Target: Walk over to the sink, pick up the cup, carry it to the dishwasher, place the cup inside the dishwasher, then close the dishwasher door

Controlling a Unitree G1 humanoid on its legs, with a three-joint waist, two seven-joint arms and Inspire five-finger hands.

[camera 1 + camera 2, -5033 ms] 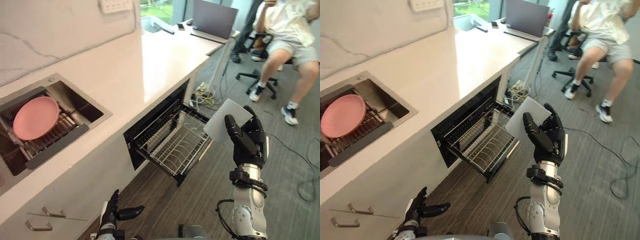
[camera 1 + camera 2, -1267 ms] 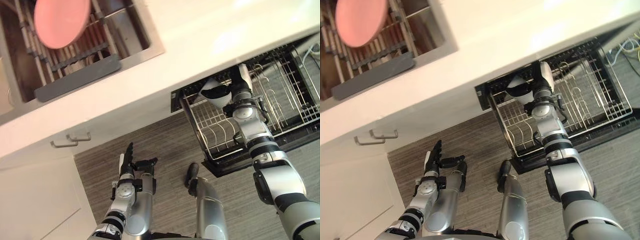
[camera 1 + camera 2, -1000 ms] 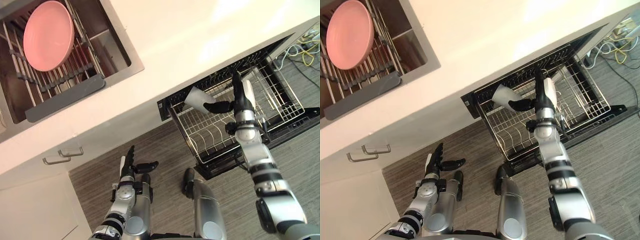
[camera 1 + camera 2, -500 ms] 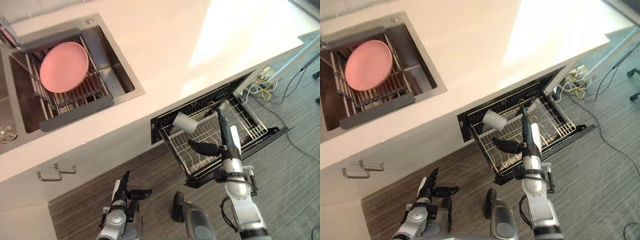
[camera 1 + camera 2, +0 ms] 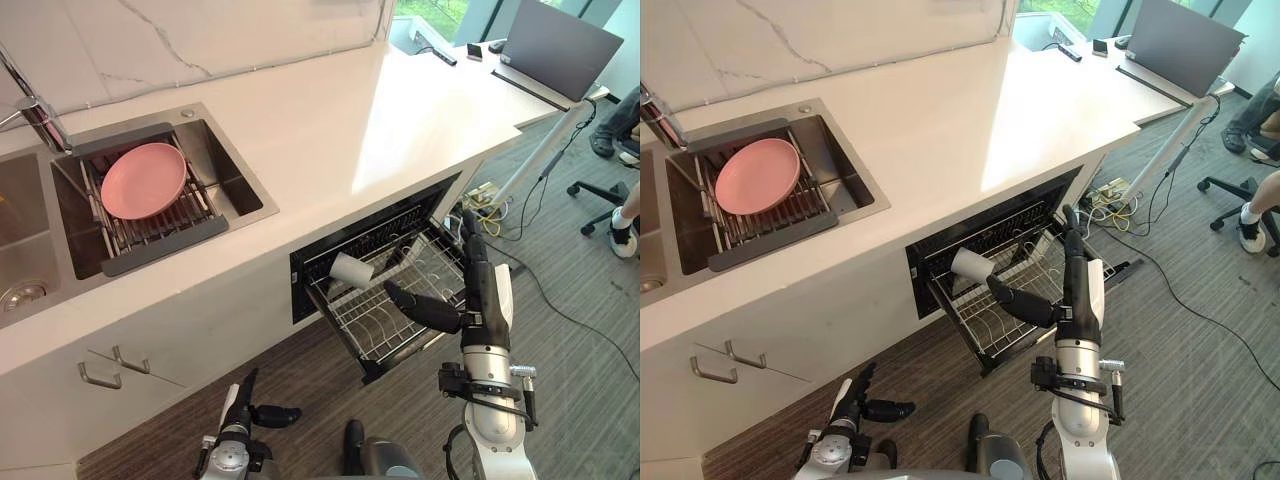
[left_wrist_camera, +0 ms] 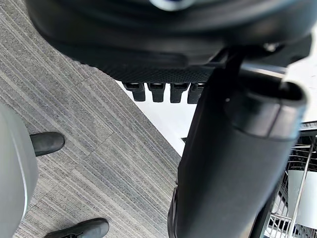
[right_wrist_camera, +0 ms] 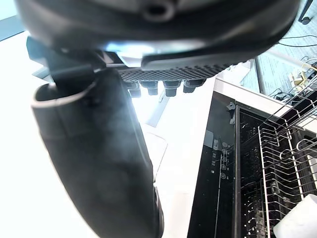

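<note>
1. The cup [image 5: 351, 270] is being shown lying on its side in the pulled-out dishwasher rack [image 5: 428, 262], near the rack's back left corner, its open end facing out toward the room.
2. Nothing is being gripped by the right hand [image 5: 482, 298]: it is being held upright over the front of the rack, fingers straight and pointing up, thumb stretched sideways toward the cup. The thumb tip is being kept near the cup, with a gap showing between them.
3. In the right wrist view a white corner of the cup [image 7: 298, 222] is being glimpsed past the straight fingers, among the rack's wires.
4. The left hand [image 5: 854, 394] is being held low over the wood-look floor [image 5: 300, 375], fingers straight, thumb out, holding nothing.
5. The dishwasher [image 5: 372, 228] is being left open beneath the pale counter [image 5: 330, 110].
6. Further left, a pink plate [image 5: 143, 180] is being propped on a drying rack in the sink [image 5: 243, 190].
7. At the counter's far end a laptop [image 5: 560, 42] is being displayed, and a person's shoe [image 5: 622, 236] is being caught at the right edge beside an office chair [image 5: 592, 188].
</note>
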